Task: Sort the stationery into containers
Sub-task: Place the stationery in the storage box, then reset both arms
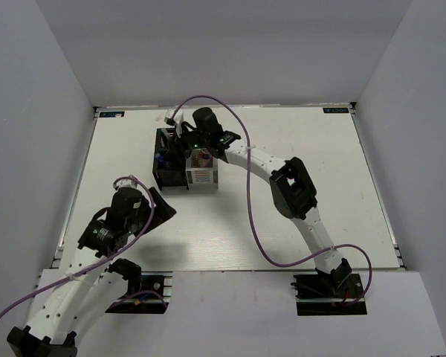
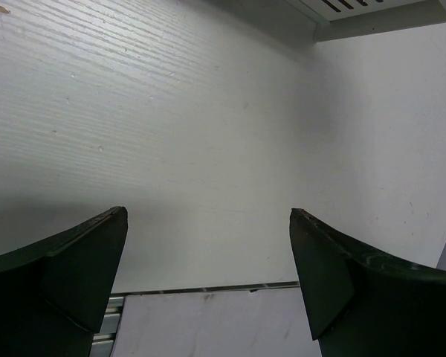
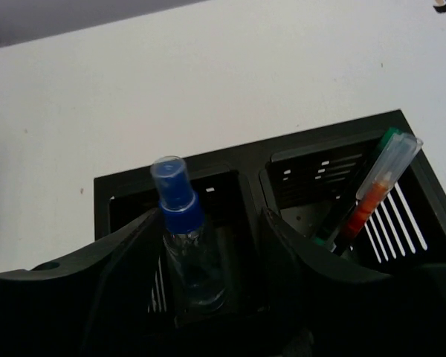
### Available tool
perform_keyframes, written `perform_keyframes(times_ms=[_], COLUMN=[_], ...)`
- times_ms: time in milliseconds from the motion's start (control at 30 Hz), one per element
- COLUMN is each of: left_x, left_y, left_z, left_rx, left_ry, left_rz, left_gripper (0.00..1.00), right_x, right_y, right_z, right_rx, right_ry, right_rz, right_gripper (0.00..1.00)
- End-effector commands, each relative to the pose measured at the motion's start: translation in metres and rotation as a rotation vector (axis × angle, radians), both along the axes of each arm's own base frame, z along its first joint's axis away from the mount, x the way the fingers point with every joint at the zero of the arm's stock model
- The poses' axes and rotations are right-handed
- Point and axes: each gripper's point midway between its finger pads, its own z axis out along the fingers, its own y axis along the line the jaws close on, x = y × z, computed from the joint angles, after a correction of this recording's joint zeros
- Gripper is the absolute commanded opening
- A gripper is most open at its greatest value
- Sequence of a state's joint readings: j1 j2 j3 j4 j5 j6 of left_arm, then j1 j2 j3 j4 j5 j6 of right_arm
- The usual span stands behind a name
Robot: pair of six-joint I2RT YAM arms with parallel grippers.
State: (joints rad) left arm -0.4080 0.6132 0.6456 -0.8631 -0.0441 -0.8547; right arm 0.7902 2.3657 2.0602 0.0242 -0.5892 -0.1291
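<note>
Since the bottle (image 3: 187, 253) stands in the black organiser (image 3: 238, 167), withdraw.
Right gripper (image 3: 212, 223) spread around it; rise straight, clearing the cap (image 3: 180, 212).

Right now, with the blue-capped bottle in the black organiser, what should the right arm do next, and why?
Probably lift the right gripper straight up: the bottle already stands in a compartment of the black organiser, and the jaws look spread off it.

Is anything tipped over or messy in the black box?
Nothing is spilled or broken. The clear bottle stands upright in one compartment of the black organiser. The red-orange marker and green pen lean in the next one, which looks normal.
</note>
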Motion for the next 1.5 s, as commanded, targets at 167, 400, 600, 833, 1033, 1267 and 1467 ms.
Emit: perform_keyframes(times_ms=[167, 400, 600, 833, 1033, 1267, 1467], left_x=[0.011, 0.025, 0.035, 0.050, 0.067, 0.083, 0.086], left_y=[-0.009, -0.028, -0.047, -0.061, -0.078, -0.089, -0.093], left_z=[0.011, 0.030, 0.044, 0.058, 0.060, 0.061, 0.062], left_rx=[-0.032, -0.065, -0.097, -0.082, -0.082, -0.071, -0.066], left_ry=[-0.057, -0.164, -0.242, -0.355, -0.390, -0.405, -0.408], left_rz=[-0.020, -0.143, -0.251, -0.357, -0.446, -0.493, -0.507], left_gripper=[1.00, 1.00, 1.00, 1.00, 1.00, 1.00, 1.00], right_x=[-0.006, -0.024, -0.023, -0.015, -0.037, -0.055, -0.054], right_y=[-0.017, -0.059, -0.125, -0.239, -0.314, -0.366, -0.374], right_z=[0.065, 0.129, 0.120, 0.049, 0.041, 0.016, 0.016], right_rx=[0.046, 0.056, -0.157, -0.519, -0.620, -0.686, -0.653], right_ry=[-0.124, -0.177, -0.096, -0.042, -0.150, -0.141, -0.112], right_rz=[0.000, -0.059, -0.283, -0.641, -0.802, -0.871, -0.863], right_gripper=[0.64, 0.75, 0.90, 0.90, 0.90, 0.90, 0.90])
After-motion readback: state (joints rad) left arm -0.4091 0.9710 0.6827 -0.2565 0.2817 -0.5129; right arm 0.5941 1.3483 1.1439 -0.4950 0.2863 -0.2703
